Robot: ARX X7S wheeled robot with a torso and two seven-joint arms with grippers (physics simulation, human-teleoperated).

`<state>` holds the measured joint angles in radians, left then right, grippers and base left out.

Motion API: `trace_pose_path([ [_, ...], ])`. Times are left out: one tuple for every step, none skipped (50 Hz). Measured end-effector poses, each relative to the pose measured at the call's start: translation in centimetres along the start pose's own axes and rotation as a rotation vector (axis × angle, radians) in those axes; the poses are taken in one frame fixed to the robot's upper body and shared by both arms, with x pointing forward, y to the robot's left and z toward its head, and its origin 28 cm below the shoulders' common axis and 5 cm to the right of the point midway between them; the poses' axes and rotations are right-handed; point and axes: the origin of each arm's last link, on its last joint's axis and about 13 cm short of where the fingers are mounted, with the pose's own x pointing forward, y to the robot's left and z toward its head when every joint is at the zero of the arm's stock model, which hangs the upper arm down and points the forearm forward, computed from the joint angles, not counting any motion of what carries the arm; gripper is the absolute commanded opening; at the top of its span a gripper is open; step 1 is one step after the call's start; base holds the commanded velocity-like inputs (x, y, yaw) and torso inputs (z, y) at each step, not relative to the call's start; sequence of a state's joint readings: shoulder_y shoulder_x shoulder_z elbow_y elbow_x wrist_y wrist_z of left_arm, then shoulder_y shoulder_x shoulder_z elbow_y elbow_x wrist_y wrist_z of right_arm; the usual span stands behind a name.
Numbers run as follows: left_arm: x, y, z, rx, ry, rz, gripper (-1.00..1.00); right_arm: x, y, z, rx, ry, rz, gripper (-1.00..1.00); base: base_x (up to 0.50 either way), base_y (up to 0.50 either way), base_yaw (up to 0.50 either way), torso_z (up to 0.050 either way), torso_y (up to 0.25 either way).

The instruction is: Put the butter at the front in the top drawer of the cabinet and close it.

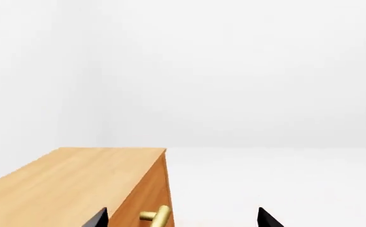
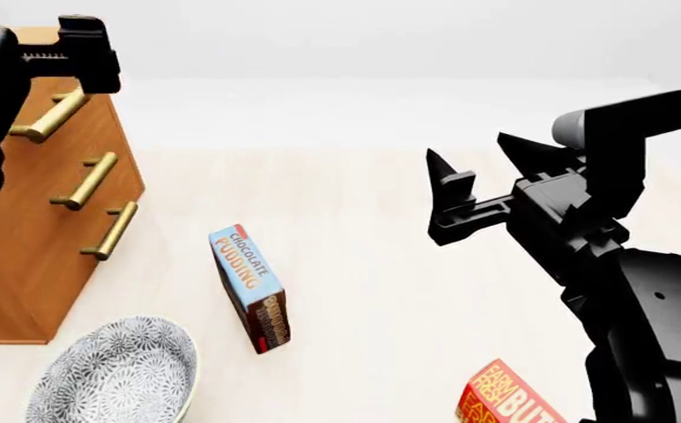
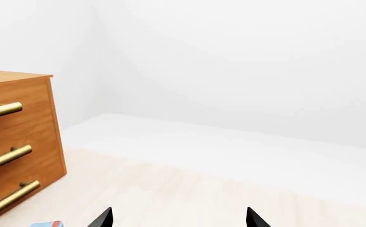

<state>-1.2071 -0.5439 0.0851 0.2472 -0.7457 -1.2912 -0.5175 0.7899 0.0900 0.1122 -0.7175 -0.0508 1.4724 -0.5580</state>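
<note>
The cabinet [image 2: 34, 264] stands at the left in the head view, with three brass handles. Its top drawer [image 2: 99, 123] looks shut. My left gripper [image 2: 87, 57] is open at the top drawer's handle [image 2: 48, 116]. In the left wrist view the gripper [image 1: 183, 220] has that handle [image 1: 157, 216] between its spread fingertips, not clamped. One butter box [image 2: 505, 397] lies at the front right, partly cut off by the frame edge and my right arm. My right gripper [image 2: 481, 163] is open and empty, raised over the middle of the floor; the right wrist view also shows it [image 3: 179, 218].
A blue chocolate pudding box [image 2: 249, 286] stands right of the cabinet. A patterned grey bowl [image 2: 111, 374] sits at the front left. The right wrist view shows the cabinet [image 3: 18, 142] from the side. A second butter box is not in view.
</note>
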Motion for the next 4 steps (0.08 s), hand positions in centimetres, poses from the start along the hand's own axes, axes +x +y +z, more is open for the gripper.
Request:
trace_pose_path([
  [-0.26,-0.1,0.07,0.006,-0.02,-0.006,1.0,-0.01,0.0,-0.01,0.0,0.0,0.0,1.0,0.0,0.0,0.0,0.0,0.0],
  [-0.5,-0.2,0.1,0.012,-0.04,-0.012,1.0,-0.01,0.0,-0.01,0.001,0.0,0.0,1.0,0.0,0.0,0.0,0.0,0.0],
  [-0.71,-0.29,0.09,0.017,-0.059,-0.016,1.0,-0.02,0.0,-0.02,0.001,0.0,0.0,1.0,0.0,0.0,0.0,0.0,0.0],
  [-0.91,-0.37,0.06,0.022,-0.077,-0.02,1.0,-0.03,0.0,-0.03,0.001,0.0,0.0,1.0,0.0,0.0,0.0,0.0,0.0],
])
